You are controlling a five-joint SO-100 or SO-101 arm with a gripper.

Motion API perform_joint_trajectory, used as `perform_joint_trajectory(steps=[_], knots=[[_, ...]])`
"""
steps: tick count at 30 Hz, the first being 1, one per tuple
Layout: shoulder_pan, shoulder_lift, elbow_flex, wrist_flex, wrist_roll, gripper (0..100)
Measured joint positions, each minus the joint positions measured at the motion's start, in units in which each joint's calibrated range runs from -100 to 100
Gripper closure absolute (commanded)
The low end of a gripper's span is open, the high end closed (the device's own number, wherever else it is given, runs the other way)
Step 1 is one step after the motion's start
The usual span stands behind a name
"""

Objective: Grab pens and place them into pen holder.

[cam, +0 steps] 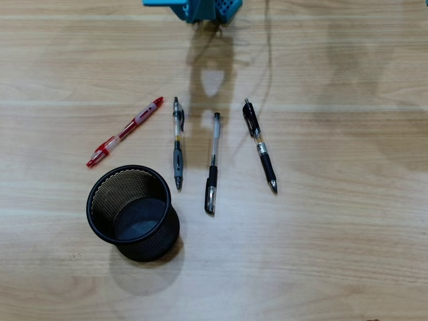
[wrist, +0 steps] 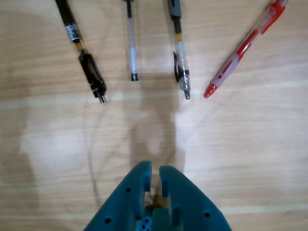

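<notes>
The teal fingers sit pressed nearly together in the wrist view, only a thin slit between their tips, and they pinch nothing; they hang over bare wood, well short of the pens. Ahead of them in that view the four pens lie in a loose row: the black pen at the left, then the clear pen with the black cap, the clear pen with the grey sleeve, and the red pen angled away at the right. In the overhead view only a corner of the arm shows at the top edge, and the same row lies across the middle of the bench. The black mesh pen holder stands upright just below the red pen and the grey-sleeved pen, and it looks empty inside. So the task appears not yet begun: all four pens remain to be picked up and dropped in.
</notes>
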Motion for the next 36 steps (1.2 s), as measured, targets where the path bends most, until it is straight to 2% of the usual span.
perform_joint_trajectory(steps=[4, 13, 23, 31, 36], knots=[[-0.27, 8.99, 0.00, -1.90, -0.62, 97], [1.44, 28.16, -0.27, -21.37, -0.62, 97], [11.01, 46.56, -15.09, -22.58, -0.62, 97], [16.24, 53.77, -22.64, -22.58, -0.62, 97], [17.41, 56.66, -24.41, -22.58, -0.62, 84]])
